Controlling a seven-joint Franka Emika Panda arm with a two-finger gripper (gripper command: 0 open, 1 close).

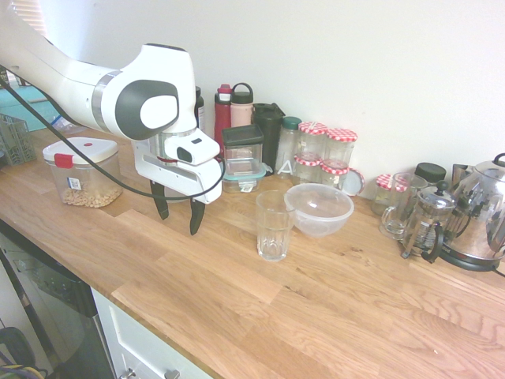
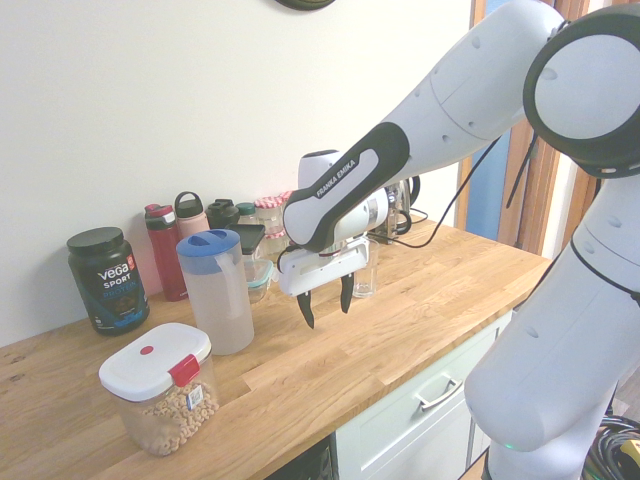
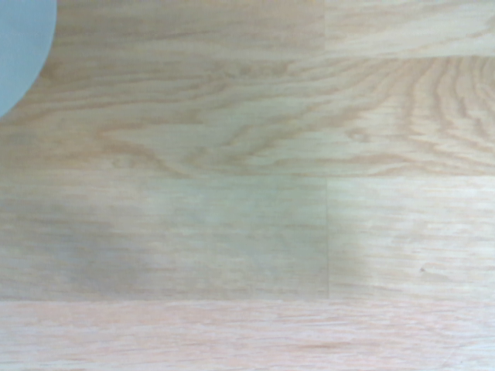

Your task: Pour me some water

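The tall frosted-white jug (image 2: pixel 217 300) with a blue lid stands on the wooden counter (image 2: pixel 400 330); the water inside it is too faint to make out. My gripper (image 2: pixel 325 303) hangs open and empty just above the counter, a short way right of the jug and not touching it. In the first exterior view the gripper (image 1: pixel 178 215) is left of the ribbed clear glass (image 1: pixel 274 226), and the arm hides the jug. A pale blue rounded edge (image 3: pixel 19 46) shows in a corner of the wrist view, over bare wood.
A lidded cereal box (image 2: pixel 160 390) sits near the counter's front edge. A clear bowl (image 1: pixel 318 209), a French press (image 1: pixel 426 225) and a steel kettle (image 1: pixel 481 217) stand past the glass. Bottles (image 1: pixel 233 110) and jars (image 1: pixel 327 154) line the wall.
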